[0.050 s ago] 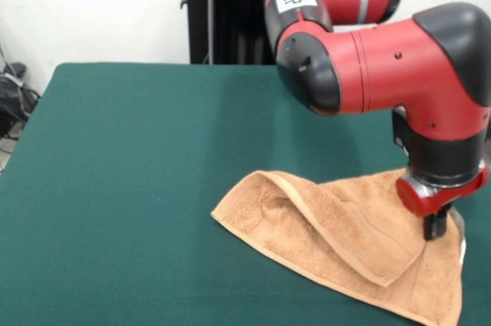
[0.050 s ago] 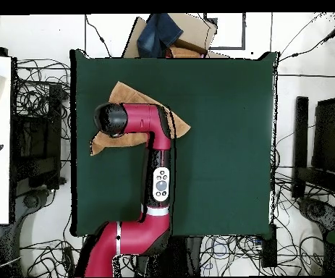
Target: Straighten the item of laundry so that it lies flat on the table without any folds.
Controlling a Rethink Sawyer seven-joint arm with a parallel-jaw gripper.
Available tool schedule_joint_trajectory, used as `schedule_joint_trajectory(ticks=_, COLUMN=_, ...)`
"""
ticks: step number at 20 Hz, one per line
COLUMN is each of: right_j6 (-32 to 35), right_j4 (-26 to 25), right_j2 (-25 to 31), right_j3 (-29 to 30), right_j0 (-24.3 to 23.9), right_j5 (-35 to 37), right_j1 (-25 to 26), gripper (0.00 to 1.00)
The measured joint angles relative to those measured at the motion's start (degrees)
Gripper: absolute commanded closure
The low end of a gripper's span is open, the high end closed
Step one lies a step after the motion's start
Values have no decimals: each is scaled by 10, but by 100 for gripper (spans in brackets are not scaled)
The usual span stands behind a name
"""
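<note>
Arm low over the towel (image 1: 337,234), which lies near one edge of the green counter (image 1: 138,172). The hand (image 1: 436,228) is down at the cloth's edge, its dark tips touching or just above the fabric. The tips read as one dark block, the hand clenched, but I cannot tell whether any cloth is in it. In the overhead view the arm covers the hand entirely, and the towel (image 2: 123,95) shows only on either side of the arm.

State of towel: not flat. A triangular flap is folded over the lower layer, with its pointed tip just beside the hand and its long free hem running diagonally away from the hand toward the far corner. A raised ridge sits along the far edge. A thin pale strip shows at the edge just past the hand, possibly a label.

Judgement on the step: the job here looks like taking hold of the folded-over flap and peeling it back.

- Grip only the top layer. Catching both layers would drag the whole towel.
- Lift slightly, then pull toward and over the crease, at right angles to it, so the flap rolls open rather than bunching.
- Keep the pull low and slow, since terry will likely cling to felt.
- The towel sits close to the counter's edge, so check there is room for the opened flap.
</note>
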Motion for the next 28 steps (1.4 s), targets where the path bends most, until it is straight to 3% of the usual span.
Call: schedule_joint_trajectory(ticks=28, right_j6=0, right_j4=-6, right_j2=-48, right_j3=26, right_j0=-18, right_j5=26, right_j1=-20, gripper=100)
